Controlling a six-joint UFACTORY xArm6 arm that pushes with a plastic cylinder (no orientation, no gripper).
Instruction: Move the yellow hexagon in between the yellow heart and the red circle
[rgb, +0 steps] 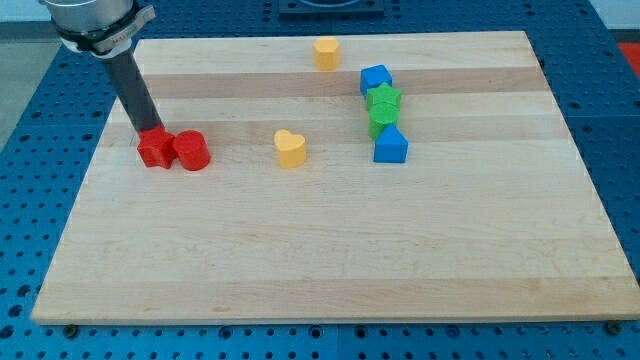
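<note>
A: Where the rod meets the worktop, my tip touches the top edge of a red block, shape unclear, at the view's left. The red circle touches that block's right side.

B: Jaws?

A: The arm ends in a bare rod.

B: Targets?

A: Yellow hexagon near the view's top, well apart from the tip. Yellow heart sits right of the red circle, with a gap between them.

On the bench, the red circle lies at the view's left of the yellow heart, my tip farther left, and the yellow hexagon toward the view's top.
</note>
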